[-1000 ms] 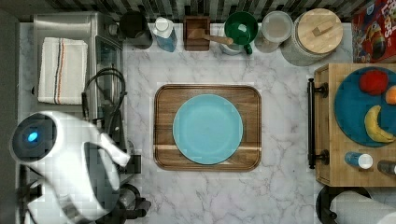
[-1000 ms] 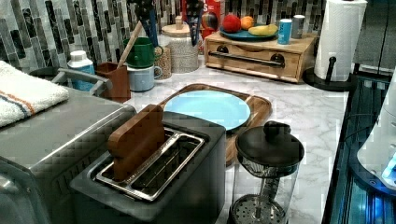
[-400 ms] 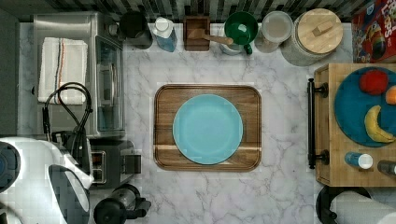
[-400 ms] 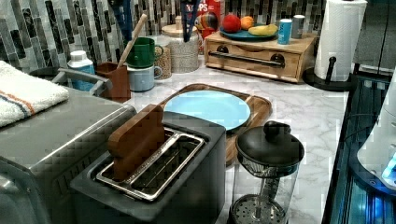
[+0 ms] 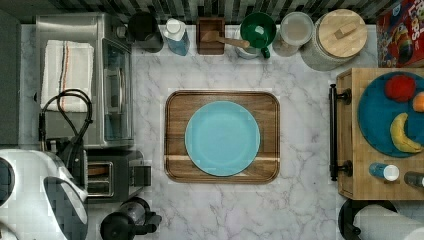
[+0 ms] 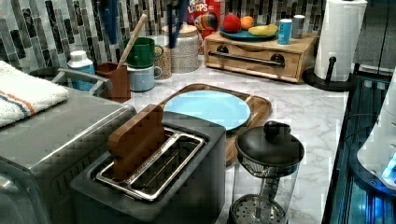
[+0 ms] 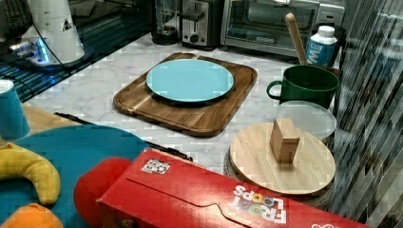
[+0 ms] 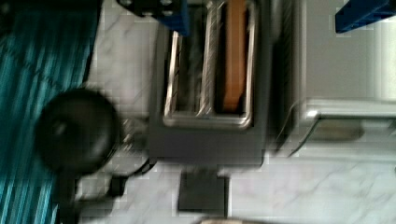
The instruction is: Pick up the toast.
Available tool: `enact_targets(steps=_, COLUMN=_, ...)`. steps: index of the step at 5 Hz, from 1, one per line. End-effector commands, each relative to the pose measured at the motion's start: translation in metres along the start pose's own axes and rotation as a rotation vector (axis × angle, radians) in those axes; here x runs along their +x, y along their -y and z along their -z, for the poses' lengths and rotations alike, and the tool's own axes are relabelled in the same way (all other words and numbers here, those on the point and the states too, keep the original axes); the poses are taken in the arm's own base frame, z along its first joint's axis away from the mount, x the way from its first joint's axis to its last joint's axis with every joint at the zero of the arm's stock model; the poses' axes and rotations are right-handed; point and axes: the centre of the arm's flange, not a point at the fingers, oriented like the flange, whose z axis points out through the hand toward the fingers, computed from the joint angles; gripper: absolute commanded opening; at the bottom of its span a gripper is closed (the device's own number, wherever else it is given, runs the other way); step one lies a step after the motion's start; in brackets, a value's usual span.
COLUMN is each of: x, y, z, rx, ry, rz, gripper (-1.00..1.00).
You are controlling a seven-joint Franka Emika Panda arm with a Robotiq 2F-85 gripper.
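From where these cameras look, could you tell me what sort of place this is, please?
Most likely a kitchen counter: a toaster with the toast standing in one slot, a toaster oven beside it, and a blue plate on a wooden tray on the marble worktop.

Kitchen: marble counter (image 5: 300, 200), toaster (image 6: 154, 186), toaster oven (image 5: 100, 75), tiled backsplash (image 6: 42, 28), paper towels (image 6: 338, 37).

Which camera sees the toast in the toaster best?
The left view: the toast stands tilted in the toaster slot nearer the oven, its broad brown face showing. The wrist view shows its top edge as a narrow strip; the top view, a brown sliver.
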Motion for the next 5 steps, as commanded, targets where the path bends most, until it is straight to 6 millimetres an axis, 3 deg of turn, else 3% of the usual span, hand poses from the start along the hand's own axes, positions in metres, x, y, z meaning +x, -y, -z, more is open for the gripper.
enact_targets(steps=1, x=-0.091, y=-0.041, z=-0.032, rx=-0.029, ry=0.073, rz=-0.073, gripper=1.0)
enact_targets(steps=2, x=-0.094, y=-0.052, z=-0.06, rx=-0.002, ry=0.035, rz=-0.037, gripper=1.0)
enact_targets(steps=4, x=-0.102, y=-0.054, z=-0.091, rx=-0.034, ry=0.019, rz=-0.064, gripper=1.0)
enact_targets(steps=5, x=-0.102, y=-0.051, z=-0.096, rx=-0.015, ry=-0.003, rz=-0.044, gripper=-0.52)
